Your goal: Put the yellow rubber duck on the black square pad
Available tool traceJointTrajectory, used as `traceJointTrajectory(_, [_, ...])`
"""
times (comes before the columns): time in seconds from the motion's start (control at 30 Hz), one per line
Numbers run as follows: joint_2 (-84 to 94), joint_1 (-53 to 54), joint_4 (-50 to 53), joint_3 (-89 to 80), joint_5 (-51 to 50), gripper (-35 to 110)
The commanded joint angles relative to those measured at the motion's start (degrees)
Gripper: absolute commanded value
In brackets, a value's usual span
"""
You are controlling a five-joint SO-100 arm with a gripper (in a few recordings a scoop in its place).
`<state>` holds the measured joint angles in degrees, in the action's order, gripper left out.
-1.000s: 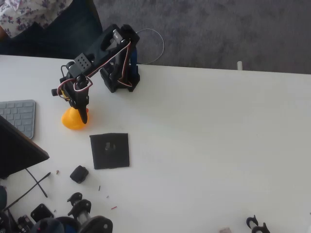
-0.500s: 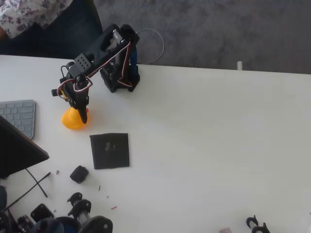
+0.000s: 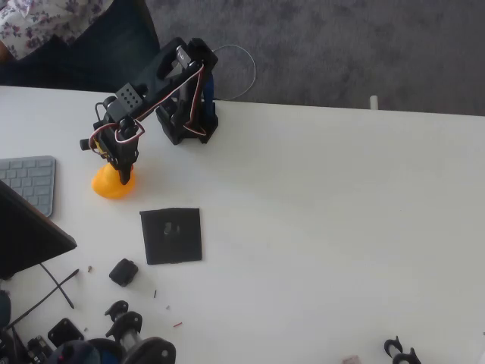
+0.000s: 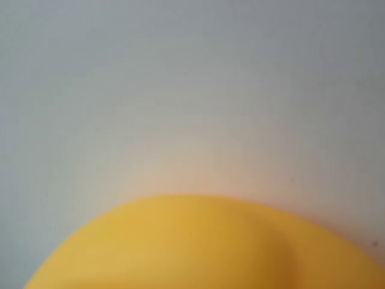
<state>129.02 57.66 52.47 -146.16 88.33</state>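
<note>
Duck [image 3: 108,186]: I see it on the white table [image 3: 318,227], up-left of the pad in the overhead view; its yellow curve runs along the bottom of the wrist view [image 4: 198,247].
Pad [image 3: 171,236]: flat, bare, apart from the duck.
Gripper [image 3: 124,176]: down over the duck's right side; I cannot tell whether its fingers are apart or clamped.
Keyboard [image 3: 29,182]: just left of the duck.

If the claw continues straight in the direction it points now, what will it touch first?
Most likely the yellow rubber duck: the claw points down right over it in the overhead view. Whether they already touch, I cannot tell.
</note>
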Motion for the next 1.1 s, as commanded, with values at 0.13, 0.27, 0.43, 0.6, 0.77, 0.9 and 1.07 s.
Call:
traceJointTrajectory(0.13, [1.76,-0.09,0.18,0.18,0.53,10])
traceJointTrajectory(0.27, [1.85,-0.18,0.18,0.53,0.53,10])
traceJointTrajectory(0.43, [1.85,-0.18,0.79,5.36,0.53,10])
traceJointTrajectory(0.6, [1.85,-0.26,0.88,9.32,-3.25,10])
traceJointTrajectory(0.77, [1.85,-1.85,0.88,10.2,-5.71,10])
traceJointTrajectory(0.9, [1.85,-5.89,0.97,10.2,-8.26,10])
traceJointTrajectory(1.07, [1.93,-11.16,0.44,10.28,-14.24,10])
